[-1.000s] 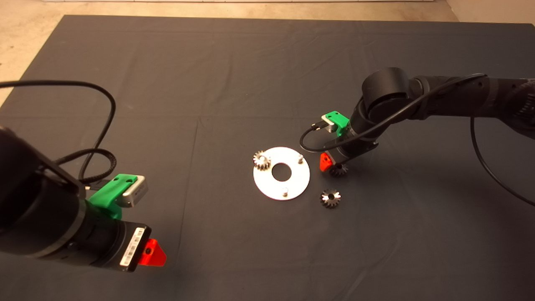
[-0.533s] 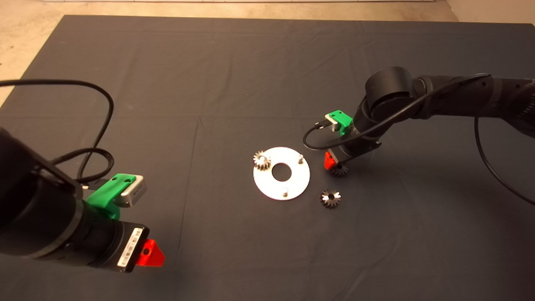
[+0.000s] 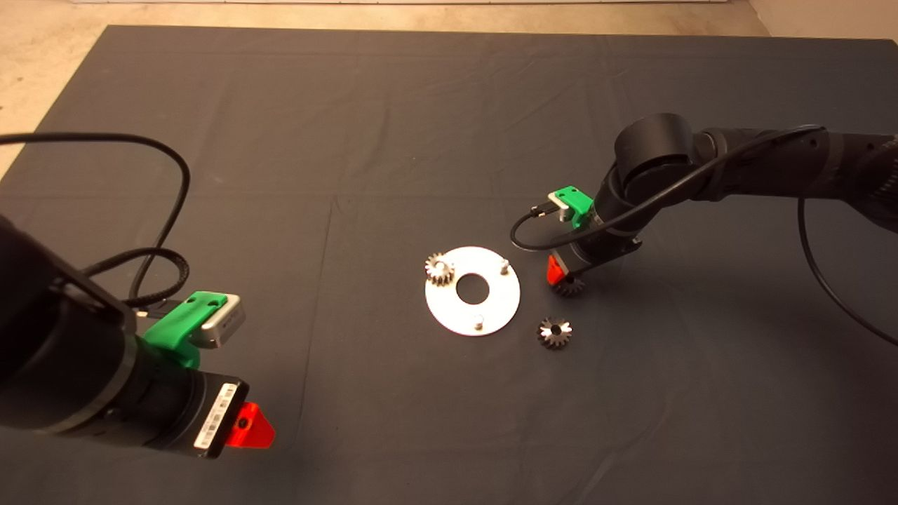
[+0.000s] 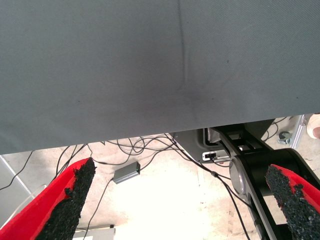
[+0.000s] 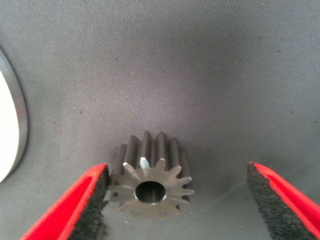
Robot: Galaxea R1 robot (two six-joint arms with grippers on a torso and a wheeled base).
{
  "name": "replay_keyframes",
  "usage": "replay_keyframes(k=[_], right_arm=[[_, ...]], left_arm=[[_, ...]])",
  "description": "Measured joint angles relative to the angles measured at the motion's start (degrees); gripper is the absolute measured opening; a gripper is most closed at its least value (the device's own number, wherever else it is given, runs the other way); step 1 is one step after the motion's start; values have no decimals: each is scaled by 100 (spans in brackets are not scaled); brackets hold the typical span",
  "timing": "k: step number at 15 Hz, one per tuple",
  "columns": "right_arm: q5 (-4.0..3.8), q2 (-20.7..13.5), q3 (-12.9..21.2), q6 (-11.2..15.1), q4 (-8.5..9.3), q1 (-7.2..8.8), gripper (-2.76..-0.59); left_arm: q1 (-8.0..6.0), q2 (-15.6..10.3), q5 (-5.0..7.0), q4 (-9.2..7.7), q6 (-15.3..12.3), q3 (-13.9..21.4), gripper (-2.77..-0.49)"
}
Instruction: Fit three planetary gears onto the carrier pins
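Silver disc (image 3: 491, 308) sits flat near the middle of the dark mat (image 3: 393, 126), three carrier pins standing on it. One planetary gear (image 3: 440, 269) is seated on the pin at the disc's left-edge side. Far-right pin (image 3: 504, 266) and near pin (image 3: 478, 322) are bare.

Two more gears lie on the mat off the disc's right side. One loose gear (image 3: 554, 332) lies toward the mat's near edge, apart from the disc. The other gear (image 3: 570, 285) is beside the bare far-right pin, under the right gripper (image 3: 565, 275).

Right gripper is down at mat level straddling that gear (image 5: 150, 186). Jaws part open. One pad (image 5: 95, 200) is touching or just beside the gear's teeth; the other pad (image 5: 267, 200) is well clear. Nothing clamped. Disc rim (image 5: 17, 125) shows just beside it in the wrist view.

Left gripper (image 3: 249, 426) is parked near the mat's near-left corner, jaws spread wide, empty. Its wrist view shows its pads (image 4: 75, 195), the mat's edge and the floor with cables (image 4: 145, 145) beyond.
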Motion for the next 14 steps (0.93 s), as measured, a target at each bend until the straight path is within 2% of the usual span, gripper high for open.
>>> replay_keyframes(k=[5,10,11,14], right_arm=[[-5,2,-24,179,116,5,-140],[-5,4,-39,427,499,5,-141],[-6,6,-39,449,547,5,-153],[-5,22,-39,488,640,5,-155]], left_arm=[[-2,-148,0,0,83,-2,-79],[-2,-161,1,0,102,-2,-79],[-2,-161,2,-1,102,0,-79],[-2,-160,0,-1,105,0,-79]])
